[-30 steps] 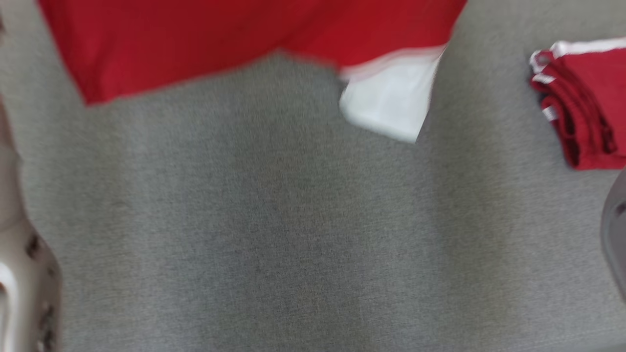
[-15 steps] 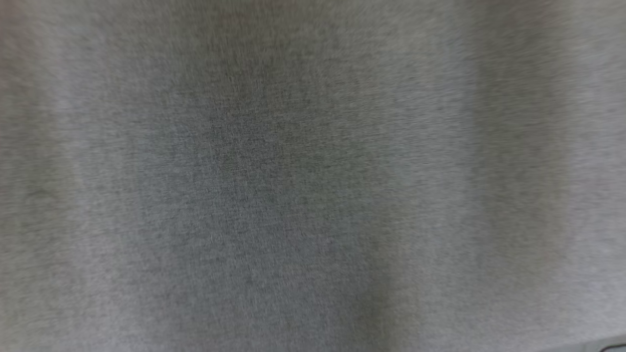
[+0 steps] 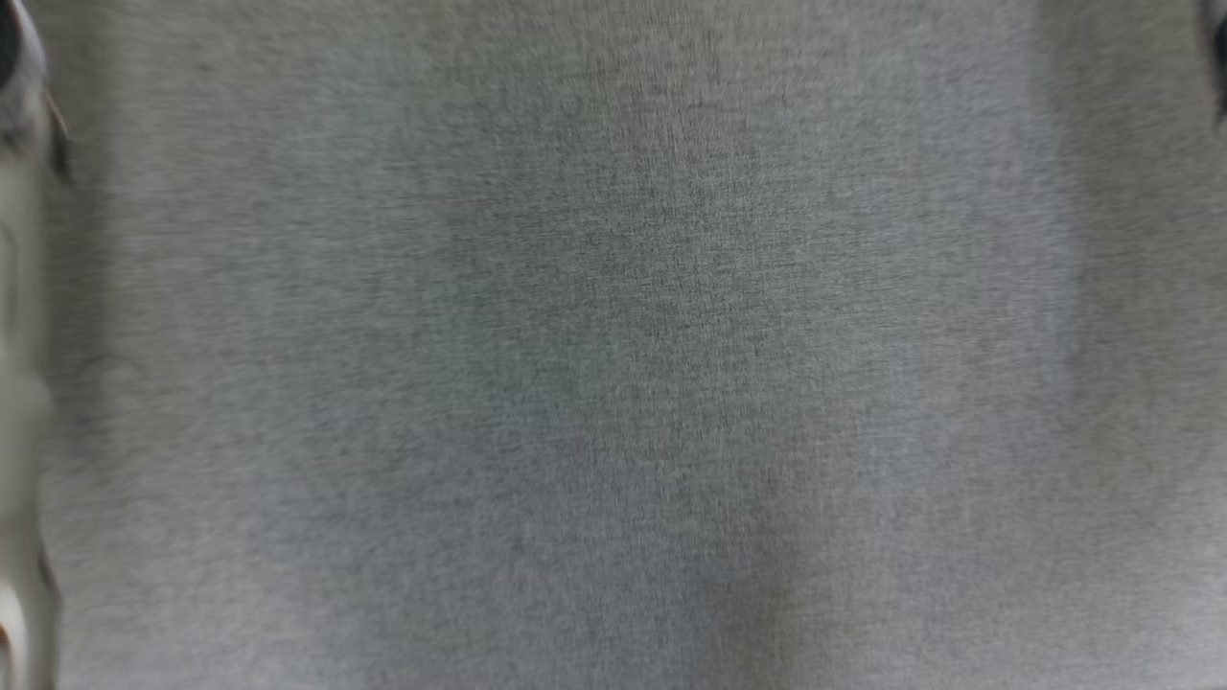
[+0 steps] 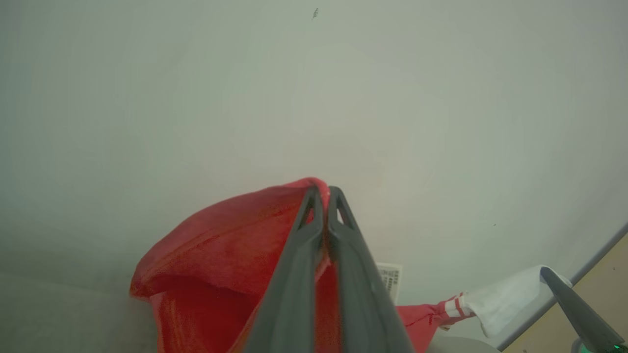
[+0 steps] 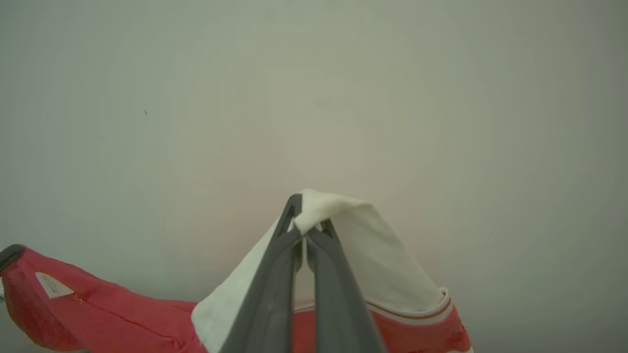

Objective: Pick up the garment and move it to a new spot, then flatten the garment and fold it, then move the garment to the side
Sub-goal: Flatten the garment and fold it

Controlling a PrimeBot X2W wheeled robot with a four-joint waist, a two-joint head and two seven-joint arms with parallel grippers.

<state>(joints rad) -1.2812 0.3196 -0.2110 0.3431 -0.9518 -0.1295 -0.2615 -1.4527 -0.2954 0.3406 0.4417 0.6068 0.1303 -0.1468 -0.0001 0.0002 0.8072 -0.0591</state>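
Looks like step one to me, the pick-up-and-move bit. The left hand (image 4: 325,193) is pinched closed on a red fold of the garment (image 4: 211,245). The right hand (image 5: 304,218) is clamped on its white sleeve (image 5: 378,255), so it hangs between them, up off the grey counter (image 3: 613,345). Can't tell which counter edge it's nearest. Next move, I'd guess: keep both grips tight, carry it over, then lower it spread out.

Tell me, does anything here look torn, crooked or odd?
Nothing looks damaged. The garment hangs bunched between both grippers: the left gripper pinches its red part, the right gripper its white sleeve. The head view's grey surface looks blurred.
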